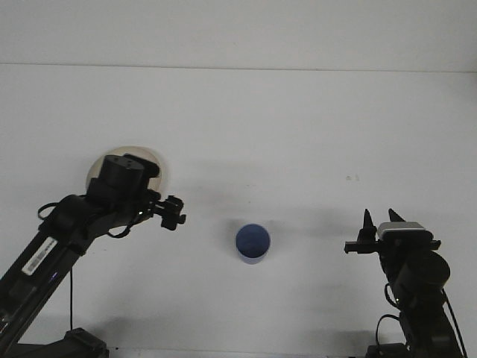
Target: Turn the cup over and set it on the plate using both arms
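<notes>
Left gripper [176, 214]: reaching toward cup [253, 243], finger state unclear.
Right gripper [378, 221]: spread, waiting above the desk [298, 134].
Plate [160, 168]: landing spot.

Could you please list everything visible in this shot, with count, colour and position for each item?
cup: one, blue, upright on the table, slightly right of centre and toward the near edge.
plate: one, cream, on the table at the left, mostly covered by the left arm; only its upper and right rim shows.
table: one, white, filling the view up to the far wall.
cables: black, trailing under the left arm and beside the right arm's base.
left hand: one, black, stretched out over the table between plate and cup, touching neither.
right hand: one, black, fingers apart, parked at the right, clear of the cup.
</notes>
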You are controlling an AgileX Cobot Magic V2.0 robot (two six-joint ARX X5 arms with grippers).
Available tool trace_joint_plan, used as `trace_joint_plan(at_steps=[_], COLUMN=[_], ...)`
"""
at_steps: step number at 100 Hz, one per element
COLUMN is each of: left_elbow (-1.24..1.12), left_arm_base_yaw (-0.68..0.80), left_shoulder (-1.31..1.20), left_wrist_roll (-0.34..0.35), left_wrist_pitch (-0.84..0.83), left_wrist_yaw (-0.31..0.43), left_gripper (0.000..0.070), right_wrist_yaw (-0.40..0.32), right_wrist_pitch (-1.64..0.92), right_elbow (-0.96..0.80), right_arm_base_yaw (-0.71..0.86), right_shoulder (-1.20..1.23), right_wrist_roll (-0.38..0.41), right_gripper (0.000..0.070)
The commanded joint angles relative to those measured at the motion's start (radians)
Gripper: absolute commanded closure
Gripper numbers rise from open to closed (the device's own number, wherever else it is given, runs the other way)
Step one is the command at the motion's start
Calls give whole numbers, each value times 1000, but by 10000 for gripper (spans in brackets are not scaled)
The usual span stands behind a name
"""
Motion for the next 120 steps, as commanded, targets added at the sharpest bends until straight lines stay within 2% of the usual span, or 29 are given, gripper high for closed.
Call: trace_joint_plan(at_steps=[1, 22, 47, 120], left_elbow=[60, 209, 288, 288], left_arm_base_yaw=[-52, -182, -270, -330], left_shoulder=[65, 248, 395, 631], left_wrist_roll=[-11, 2, 17, 23], left_wrist_pitch=[4, -4, -46, -55], left_wrist_yaw=[5, 5, 5, 22], left_gripper=[279, 279, 279, 283], right_wrist_yaw=[3, 3, 3, 3], right_wrist_pitch=[13, 13, 12, 12], right_elbow=[12, 12, 12, 12], right_arm_base_yaw=[4, 4, 4, 4], right_shoulder=[4, 4, 4, 4], right_wrist_roll=[-3, -3, -3, -3], right_gripper=[353, 353, 353, 353])
